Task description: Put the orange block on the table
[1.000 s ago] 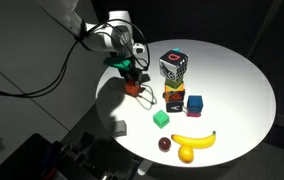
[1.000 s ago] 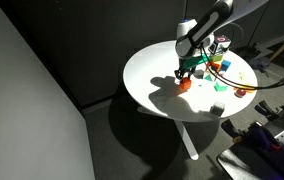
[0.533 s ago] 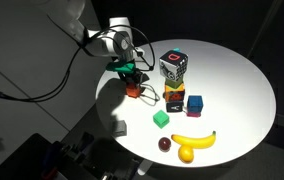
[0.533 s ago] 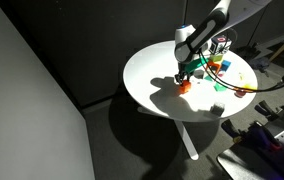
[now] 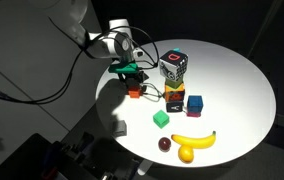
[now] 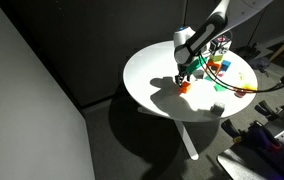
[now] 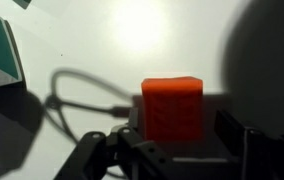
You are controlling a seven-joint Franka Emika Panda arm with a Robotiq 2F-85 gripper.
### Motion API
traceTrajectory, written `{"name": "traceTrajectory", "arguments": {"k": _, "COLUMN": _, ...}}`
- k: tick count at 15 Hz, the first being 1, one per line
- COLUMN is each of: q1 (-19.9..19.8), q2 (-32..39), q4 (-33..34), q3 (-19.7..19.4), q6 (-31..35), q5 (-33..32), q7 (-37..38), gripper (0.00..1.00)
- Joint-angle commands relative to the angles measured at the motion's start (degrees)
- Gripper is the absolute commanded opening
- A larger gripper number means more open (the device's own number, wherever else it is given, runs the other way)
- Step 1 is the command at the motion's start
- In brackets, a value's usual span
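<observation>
On the table, well in from the rim: the orange block, flat on the white top. Sits between the gripper fingers in the wrist view, with a thin strip of shadow along one side; no longer gripped. Near it: a stack of patterned cubes. Farther out: a blue cube, a green cube and a banana.

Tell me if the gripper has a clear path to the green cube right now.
Probably yes. The green cube stands alone on the table, open from above. The gripper hovers nearby, but the orange block sits between its jaws.
</observation>
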Motion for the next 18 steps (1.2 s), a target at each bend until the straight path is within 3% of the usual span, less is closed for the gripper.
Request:
{"name": "traceTrajectory", "arguments": {"k": 1, "q1": -0.43, "q2": 0.69, "q4": 2.12, "q3": 0.51, "q6": -1.82, "q5": -1.18, "q7": -1.47, "gripper": 1.0}}
{"name": "traceTrajectory", "arguments": {"k": 18, "q1": -1.43, "q2": -5.62, "q4": 0.55, "q3": 0.61, "q6": -3.54, "q5": 0.65, "q7": 1.05, "gripper": 1.0}}
